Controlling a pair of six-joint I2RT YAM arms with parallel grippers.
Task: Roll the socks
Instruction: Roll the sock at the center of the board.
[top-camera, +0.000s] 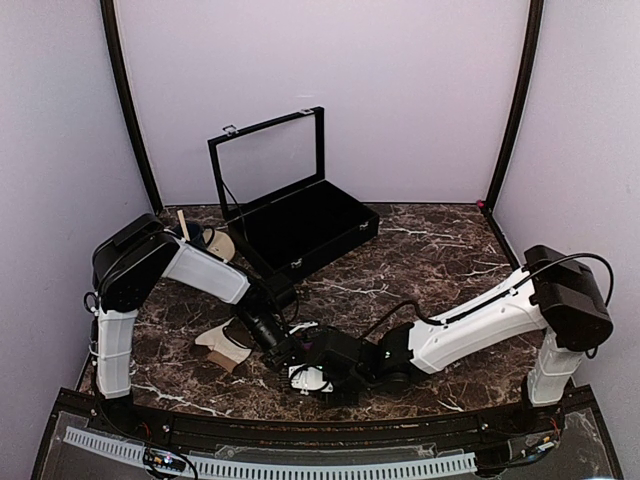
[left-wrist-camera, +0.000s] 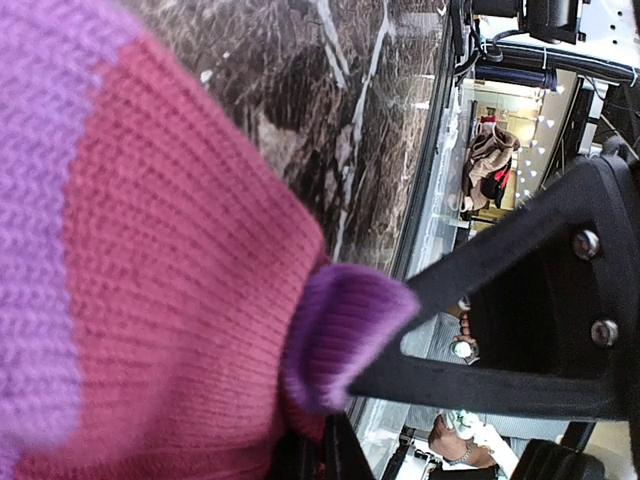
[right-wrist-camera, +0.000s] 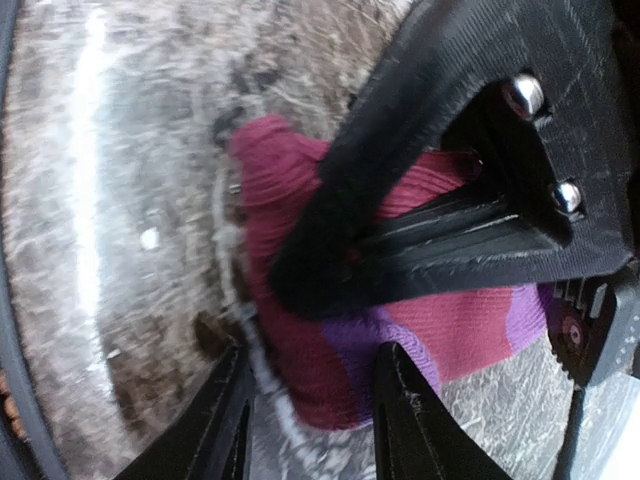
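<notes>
The magenta-pink sock (left-wrist-camera: 170, 300), banded with purple, lies bunched on the marble table (top-camera: 450, 250) between my two grippers. My left gripper (left-wrist-camera: 322, 455) is shut, pinching a fold of it by the purple cuff. My right gripper (right-wrist-camera: 310, 430) is open. Its fingers straddle the sock's (right-wrist-camera: 320, 385) near end, and bare table shows beside one finger. The left gripper's finger (right-wrist-camera: 440, 180) lies across the sock. From above, both grippers (top-camera: 298, 358) (top-camera: 335, 372) meet at the near centre and hide most of the sock. The cream-beige sock (top-camera: 225, 345) lies limp just left of them.
An open black case (top-camera: 305, 225) with a raised glass lid stands at the back centre. A beige saucer with a dark cup (top-camera: 215, 240) sits at the back left, behind my left arm. The table's front rail (top-camera: 300, 425) runs just below the grippers.
</notes>
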